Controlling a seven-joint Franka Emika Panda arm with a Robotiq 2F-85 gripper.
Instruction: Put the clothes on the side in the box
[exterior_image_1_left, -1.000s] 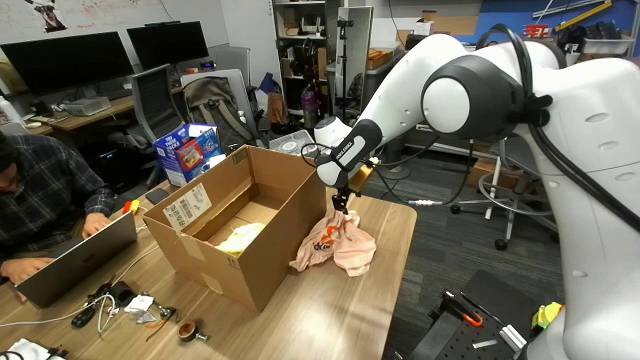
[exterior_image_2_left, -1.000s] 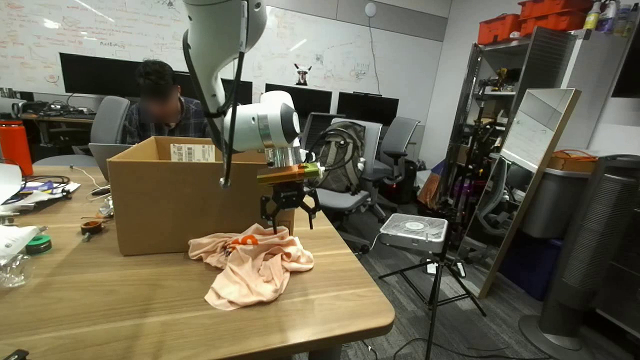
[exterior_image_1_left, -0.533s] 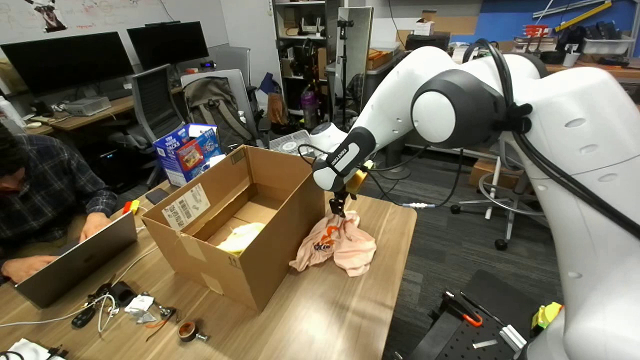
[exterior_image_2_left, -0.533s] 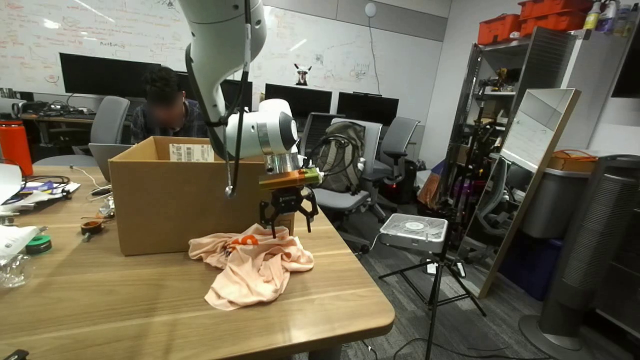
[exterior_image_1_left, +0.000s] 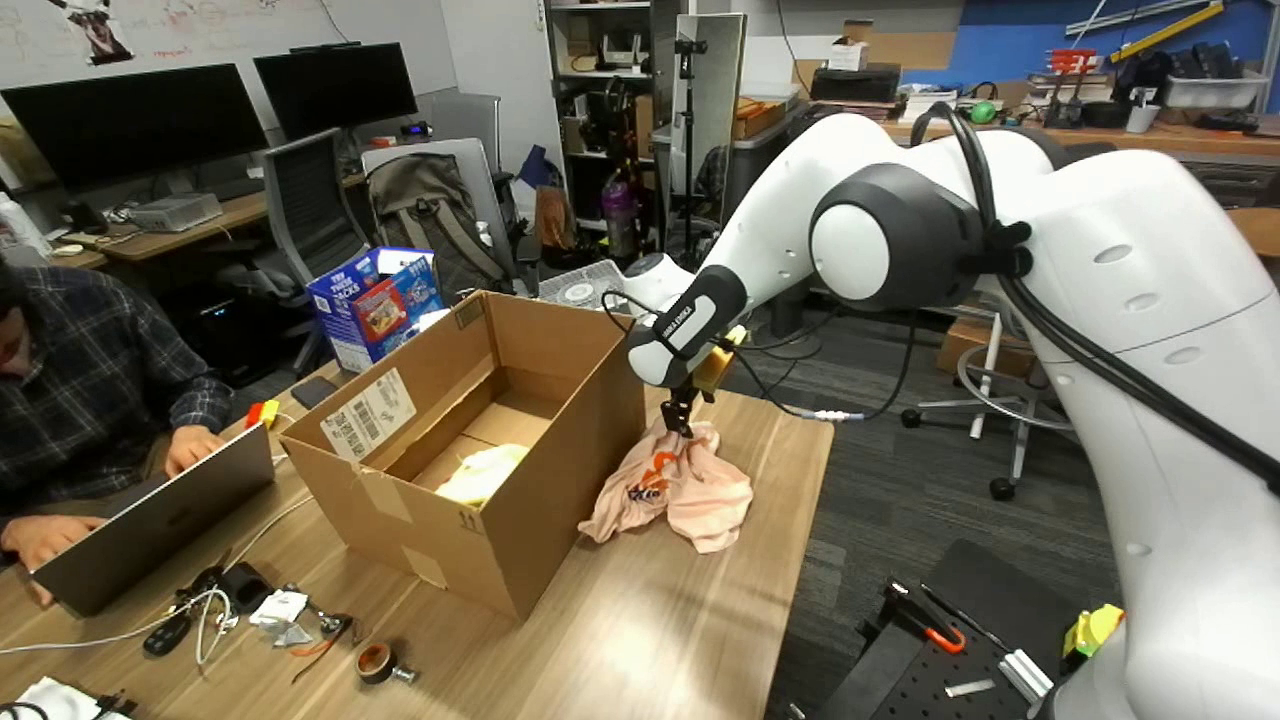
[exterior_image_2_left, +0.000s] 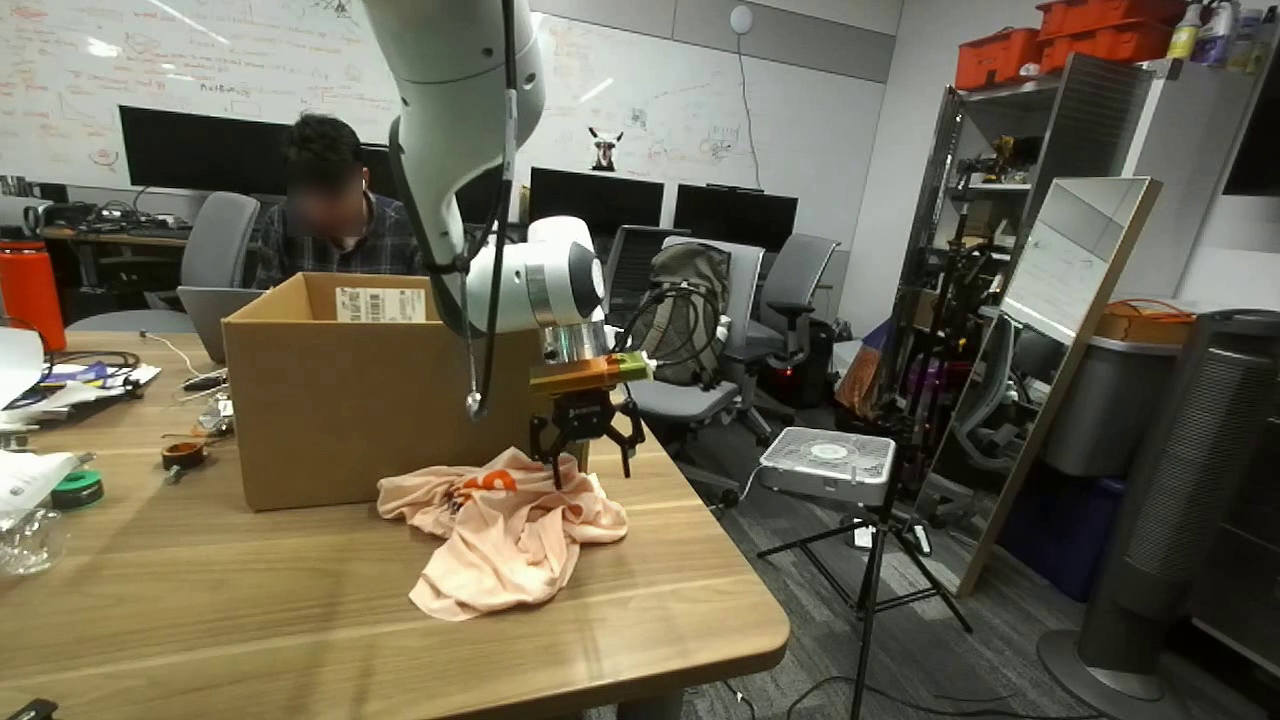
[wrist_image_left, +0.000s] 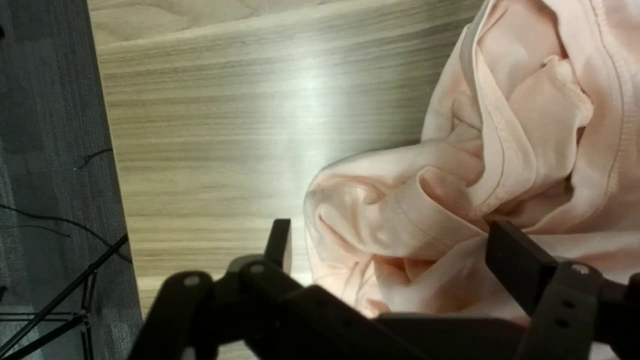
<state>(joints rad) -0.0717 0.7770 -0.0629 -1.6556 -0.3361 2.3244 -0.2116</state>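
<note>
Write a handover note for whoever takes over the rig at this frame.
Black two-finger gripper: open, holding nothing, over the crumpled orange-printed peach fabric garment; whether it touches is unclear.
Garment: on the wood-grain table, beside the brown open-topped cardboard box.
Done: a pale yellow cloth-like item is in the box.
Left: grip the garment, lift it into the box and release.

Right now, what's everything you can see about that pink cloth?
The pink cloth looks like a soft garment with stitched seams and an orange and dark print. It lies crumpled in folds on the wooden table, close beside the cardboard box. The open tool stands over part of it; contact is unclear.
</note>
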